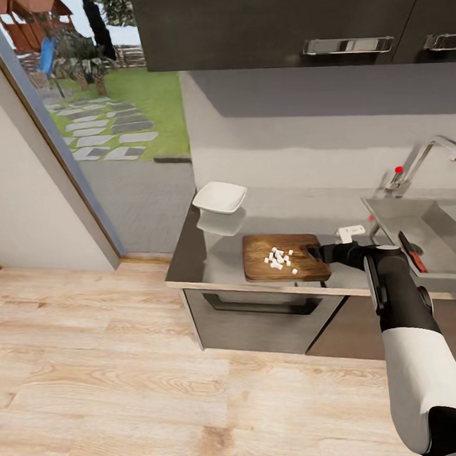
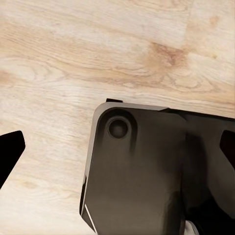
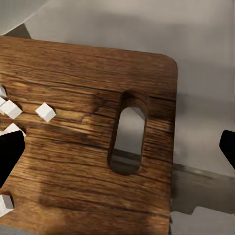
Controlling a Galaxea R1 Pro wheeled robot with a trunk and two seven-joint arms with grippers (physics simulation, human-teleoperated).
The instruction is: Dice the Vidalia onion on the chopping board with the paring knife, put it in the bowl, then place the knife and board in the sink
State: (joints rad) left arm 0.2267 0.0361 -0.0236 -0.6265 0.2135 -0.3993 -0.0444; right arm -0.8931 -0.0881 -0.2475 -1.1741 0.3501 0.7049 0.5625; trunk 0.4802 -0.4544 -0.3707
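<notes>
Along the wall runs the bench [image 1: 216,252], grey and glossy, w/ the sink [image 1: 424,229] set in at its right end. Chopping board [image 1: 286,257] lies flat near the front edge, handle slot toward the sink. White bowl [image 1: 219,197] sits well apart, at the back-left corner. Paring knife [image 1: 412,252], red handle, lies at the sink's near edge. Right gripper [image 1: 316,252] hovers over the board's slot end, fingers spread wide, holding nothing. Left gripper [image 2: 117,152] hangs over the wood floor [image 2: 73,58], also spread, empty. Diced onion [image 1: 279,259] is piled mid-board.
</notes>
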